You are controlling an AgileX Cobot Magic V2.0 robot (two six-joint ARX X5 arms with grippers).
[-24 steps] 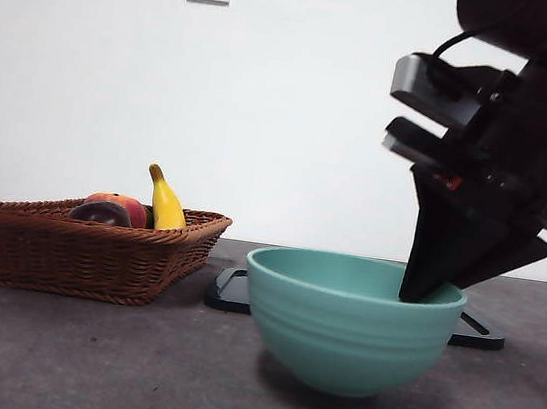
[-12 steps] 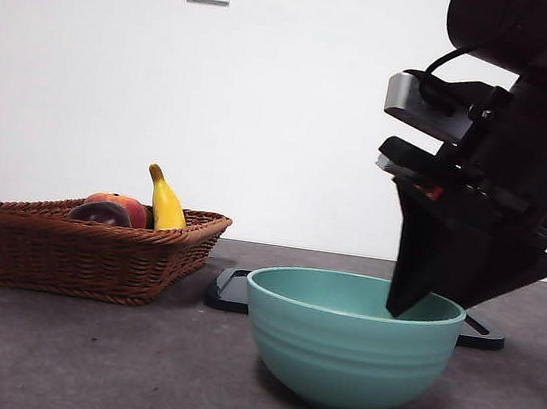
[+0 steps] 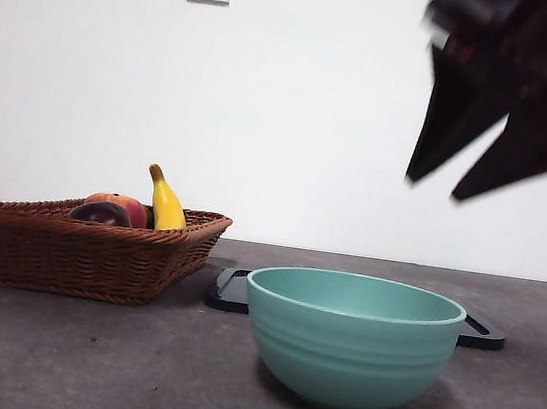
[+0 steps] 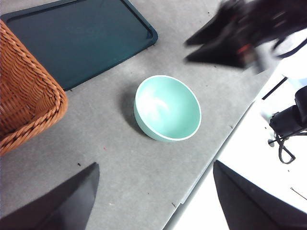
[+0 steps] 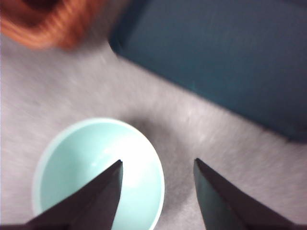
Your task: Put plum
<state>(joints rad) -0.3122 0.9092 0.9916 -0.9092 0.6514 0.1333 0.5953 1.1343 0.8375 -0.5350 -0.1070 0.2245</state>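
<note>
While the plum [image 3: 101, 212] lies in the basket [image 3: 85, 255], the right gripper [image 3: 432, 185] hangs open, holding nothing, at one o'clock above the bowl [image 3: 350, 341]. The left gripper [image 4: 153, 191] is open too.

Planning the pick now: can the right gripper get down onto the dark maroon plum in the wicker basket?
Probably yes. The dark maroon plum lies uncovered at the top of the brown wicker basket, beside a red-orange fruit. The right gripper hangs open, high above the teal bowl.
</note>
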